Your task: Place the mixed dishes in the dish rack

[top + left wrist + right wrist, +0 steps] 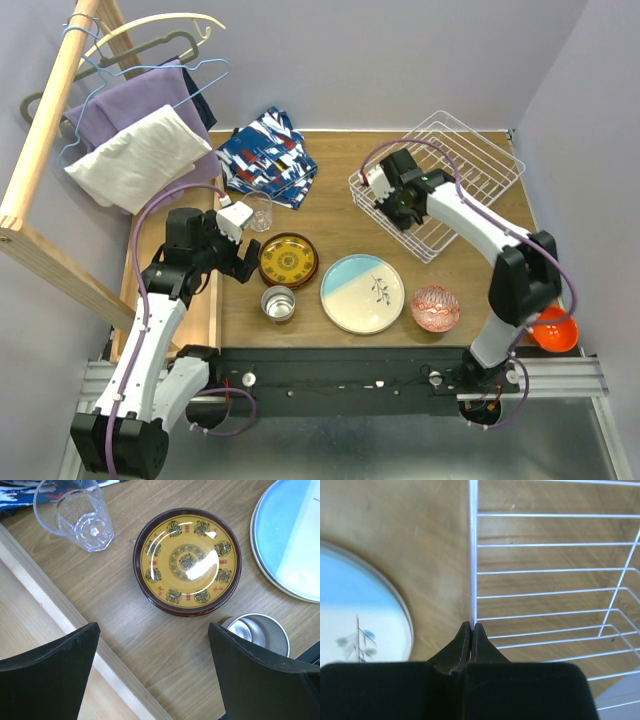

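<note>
Left arm (150, 335) and right arm (470, 215): white shell links, black joint housings. Lilac cables (134, 255) loop outside the shells of both. Left gripper (154, 625): broad matte-black wedge fingers (50, 675). Right gripper (471, 626): black fingers (455, 652) tapering to thin tips. Black base rail (340, 380).

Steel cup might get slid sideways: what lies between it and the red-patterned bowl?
The large round pale blue-cream plate with a sprig, shown in the top view.

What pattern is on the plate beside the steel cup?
Plate: yellow, dark round motifs, dark red rim; best in left wrist view.
</note>
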Robot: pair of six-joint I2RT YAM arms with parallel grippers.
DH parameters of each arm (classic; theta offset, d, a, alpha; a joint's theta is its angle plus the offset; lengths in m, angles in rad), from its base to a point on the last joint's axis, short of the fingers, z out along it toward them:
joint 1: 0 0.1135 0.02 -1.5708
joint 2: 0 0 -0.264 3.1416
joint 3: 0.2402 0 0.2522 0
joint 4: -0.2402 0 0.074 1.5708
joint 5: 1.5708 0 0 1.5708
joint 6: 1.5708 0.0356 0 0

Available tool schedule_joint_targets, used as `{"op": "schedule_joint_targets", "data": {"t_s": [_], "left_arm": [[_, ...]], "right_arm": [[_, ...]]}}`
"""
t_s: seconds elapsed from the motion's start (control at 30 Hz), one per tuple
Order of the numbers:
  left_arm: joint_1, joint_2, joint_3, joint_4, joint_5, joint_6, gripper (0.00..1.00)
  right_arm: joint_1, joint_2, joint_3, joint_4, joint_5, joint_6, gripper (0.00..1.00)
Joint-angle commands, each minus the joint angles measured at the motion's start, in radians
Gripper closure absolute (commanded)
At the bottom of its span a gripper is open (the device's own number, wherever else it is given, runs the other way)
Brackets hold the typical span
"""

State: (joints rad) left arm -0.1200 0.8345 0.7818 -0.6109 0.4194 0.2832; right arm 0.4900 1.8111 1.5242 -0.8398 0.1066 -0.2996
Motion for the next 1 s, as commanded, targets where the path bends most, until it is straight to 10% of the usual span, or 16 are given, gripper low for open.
{"op": "schedule_joint_targets", "data": {"t_s": [0.0, 0.53, 0.97], "left_arm": [[-0.006, 0.006, -0.015, 0.054, 0.067, -0.012, 0.01], [-0.012, 0.012, -0.019, 0.036, 0.076, 0.027, 0.01], [-0.009, 0.049, 0.016, 0.025, 0.059, 0.034, 0.01]], "right_arm": [[0.007, -0.223, -0.255, -0.048, -0.068, -0.358, 0.99], [-0.082, -0.334, -0.388, 0.021, -0.157, -1.062, 0.99], [-0.209, -0.294, -0.364, -0.024, -0.18, -1.153, 0.99]]}}
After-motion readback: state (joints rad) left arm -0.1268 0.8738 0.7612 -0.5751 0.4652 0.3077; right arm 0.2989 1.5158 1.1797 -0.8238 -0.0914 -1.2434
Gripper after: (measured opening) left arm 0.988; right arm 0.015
